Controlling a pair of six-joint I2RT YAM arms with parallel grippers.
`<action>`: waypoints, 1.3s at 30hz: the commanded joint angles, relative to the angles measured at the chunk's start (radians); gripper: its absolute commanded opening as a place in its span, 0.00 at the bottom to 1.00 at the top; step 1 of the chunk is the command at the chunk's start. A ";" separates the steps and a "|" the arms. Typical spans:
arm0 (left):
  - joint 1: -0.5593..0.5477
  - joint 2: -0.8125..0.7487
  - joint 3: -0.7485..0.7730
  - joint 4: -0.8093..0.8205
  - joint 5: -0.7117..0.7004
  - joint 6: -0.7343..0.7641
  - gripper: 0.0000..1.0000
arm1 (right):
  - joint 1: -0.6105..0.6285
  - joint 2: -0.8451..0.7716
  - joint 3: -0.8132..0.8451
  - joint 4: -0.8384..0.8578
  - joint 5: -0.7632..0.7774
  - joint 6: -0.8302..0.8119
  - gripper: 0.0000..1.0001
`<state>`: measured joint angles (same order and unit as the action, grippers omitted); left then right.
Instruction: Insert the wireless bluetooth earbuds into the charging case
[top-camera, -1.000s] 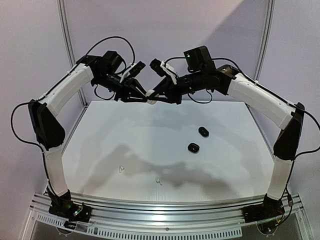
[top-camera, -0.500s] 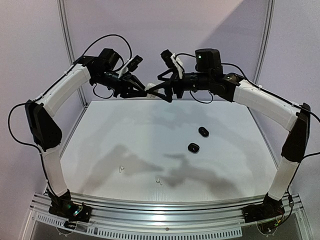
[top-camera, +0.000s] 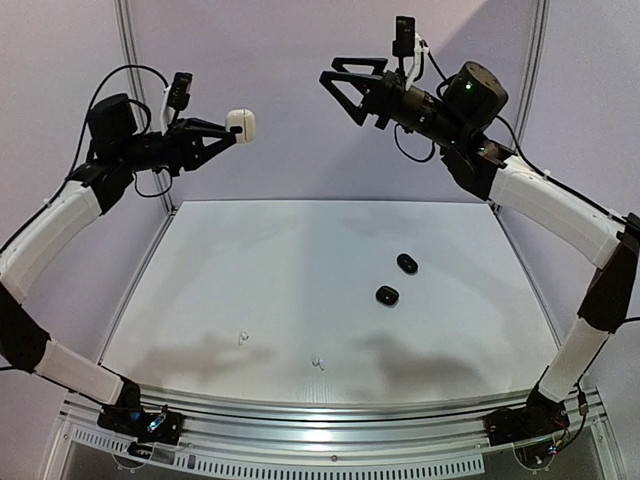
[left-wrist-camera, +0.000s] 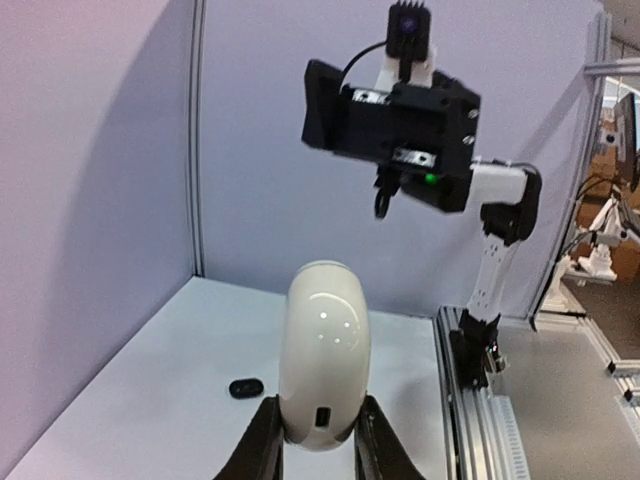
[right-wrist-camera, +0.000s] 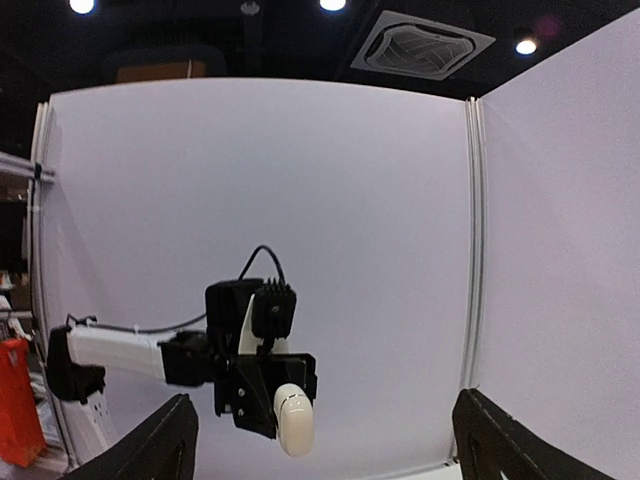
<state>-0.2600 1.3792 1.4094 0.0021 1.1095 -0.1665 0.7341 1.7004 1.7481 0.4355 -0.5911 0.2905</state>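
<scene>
Left jaws: narrow, clamped on the white charging case, with one finger on each side of its lower end. The finger bases are cut off by the bottom edge of the left wrist view. The case's long axis runs along the fingers and stands upright in that view. Its rounded end points away from the wrist, and the end with the small dark slot sits down between the fingers. A thin lid seam can be made out in the top view.

In the top view the case is held high near the back wall, over the far left side of the desk, pointing right toward the other arm. The right wrist view catches it small, rounded end down.

Right jaws: spread wide, nothing between them. Only the two fingers show, at the bottom corners of the right wrist view. In the top view they are raised, well apart from the case and facing left toward it. In the left wrist view they show head-on, black on black, so the fingers are hard to separate.

On the desk, a white earbud and a second white earbud lie near the front edge, left of centre and apart from each other. They are too small to tell which way the stems point. Two black oval pieces lie right of centre, near each other but not touching. Cannot tell whether they are cases or buds. One black oval shows beside the held case in the left wrist view.
</scene>
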 joint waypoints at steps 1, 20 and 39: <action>-0.011 -0.055 -0.168 0.496 -0.108 -0.325 0.00 | 0.021 0.124 0.051 0.225 0.015 0.286 0.87; -0.068 -0.058 -0.337 0.861 -0.185 -0.467 0.00 | 0.152 0.341 0.206 0.120 0.024 0.245 0.72; -0.093 -0.025 -0.339 0.902 -0.175 -0.504 0.00 | 0.158 0.412 0.327 0.032 -0.046 0.235 0.33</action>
<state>-0.3332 1.3407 1.0813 0.8783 0.9260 -0.6605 0.8902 2.0918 2.0430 0.4847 -0.6167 0.5350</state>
